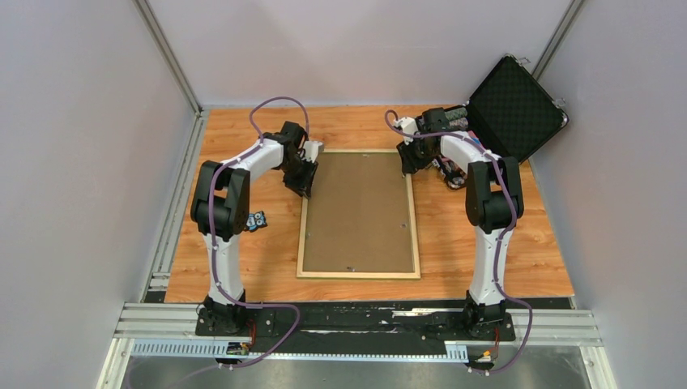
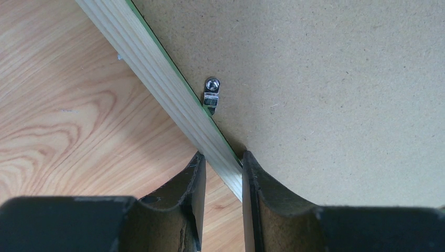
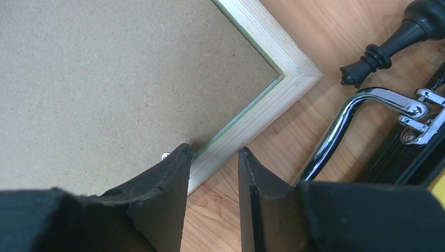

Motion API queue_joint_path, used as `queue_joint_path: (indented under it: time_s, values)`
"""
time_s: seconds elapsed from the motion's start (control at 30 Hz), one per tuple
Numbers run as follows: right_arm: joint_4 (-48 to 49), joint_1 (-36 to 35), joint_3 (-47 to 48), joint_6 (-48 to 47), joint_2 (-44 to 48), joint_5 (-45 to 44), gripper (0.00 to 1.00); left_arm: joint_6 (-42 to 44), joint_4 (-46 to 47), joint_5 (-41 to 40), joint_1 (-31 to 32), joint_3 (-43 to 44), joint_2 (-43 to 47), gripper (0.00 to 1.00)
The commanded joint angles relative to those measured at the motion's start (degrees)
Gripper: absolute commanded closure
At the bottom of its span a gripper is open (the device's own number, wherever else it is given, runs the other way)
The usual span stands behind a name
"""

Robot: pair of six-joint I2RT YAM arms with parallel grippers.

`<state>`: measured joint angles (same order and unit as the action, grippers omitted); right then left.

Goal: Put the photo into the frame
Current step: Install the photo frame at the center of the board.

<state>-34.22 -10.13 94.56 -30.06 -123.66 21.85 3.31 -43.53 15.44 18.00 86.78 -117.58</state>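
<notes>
The frame (image 1: 359, 275) lies back up in the middle of the table, its pale wooden rails around a plain brown backing board (image 1: 360, 211). The photo is hidden. My left gripper (image 1: 305, 188) is at the left rail near the far corner. In the left wrist view its fingers (image 2: 223, 157) are closed across that rail (image 2: 157, 68), just below a small metal clip (image 2: 211, 94). My right gripper (image 1: 407, 168) is at the right rail near the far right corner. In the right wrist view the gripper (image 3: 212, 152) straddles the rail (image 3: 262, 31), still partly open.
An open black foam-lined case (image 1: 514, 105) stands at the back right, close to my right arm. Its chrome handle (image 3: 341, 121) and a black chess piece (image 3: 388, 44) lie just beside the frame's corner. A small blue object (image 1: 258, 220) sits by my left arm.
</notes>
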Motion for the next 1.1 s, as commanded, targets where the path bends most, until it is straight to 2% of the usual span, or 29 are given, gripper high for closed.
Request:
queue_joint_path:
  time_s: [0.0,0.33,0.63,1.07]
  values:
    - [-8.4,-0.8,1.3,-8.0,-1.0,3.4,0.65,3.7,-1.1,-0.1,0.6,1.1,-2.6,1.00]
    - [-9.3,-1.9,1.6,-11.3,-2.7,0.0,0.58,3.6,-1.6,-0.1,0.6,2.1,-3.2,1.00]
    - [-9.3,-0.1,7.5,1.4,-4.8,4.2,0.53,3.4,-1.2,0.2,0.6,1.7,-3.3,1.00]
    - [-9.2,-0.5,3.9,-2.5,-4.6,0.2,0.52,3.4,-1.3,0.2,0.6,2.1,-3.5,1.00]
